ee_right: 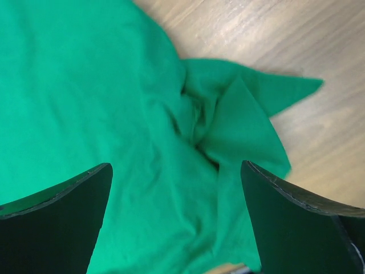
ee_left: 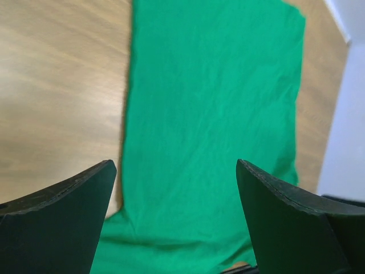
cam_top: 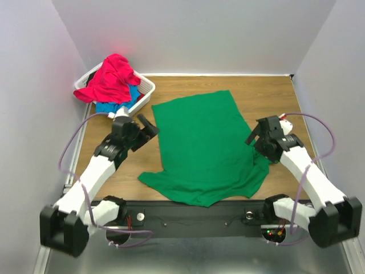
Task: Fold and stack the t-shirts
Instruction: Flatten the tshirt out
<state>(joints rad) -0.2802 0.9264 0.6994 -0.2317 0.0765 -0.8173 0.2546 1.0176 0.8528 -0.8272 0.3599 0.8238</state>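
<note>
The bright green t-shirt (cam_top: 202, 145) lies spread flat in the middle of the table, its wider end at the near edge. It fills the left wrist view (ee_left: 211, 114) and the right wrist view (ee_right: 114, 103), where a sleeve (ee_right: 239, 120) is bunched and folded over. My left gripper (cam_top: 147, 127) is open and empty, just off the shirt's left edge. My right gripper (cam_top: 255, 136) is open and empty, above the shirt's right edge by the bunched sleeve. The pinkish-red t-shirt (cam_top: 111, 79) and the blue t-shirt (cam_top: 108, 107) are heaped in the basket.
The white slotted basket (cam_top: 145, 90) stands at the back left corner of the wooden table (cam_top: 268, 97). Grey walls close in the left, back and right sides. A black rail (cam_top: 194, 217) with the arm bases runs along the near edge.
</note>
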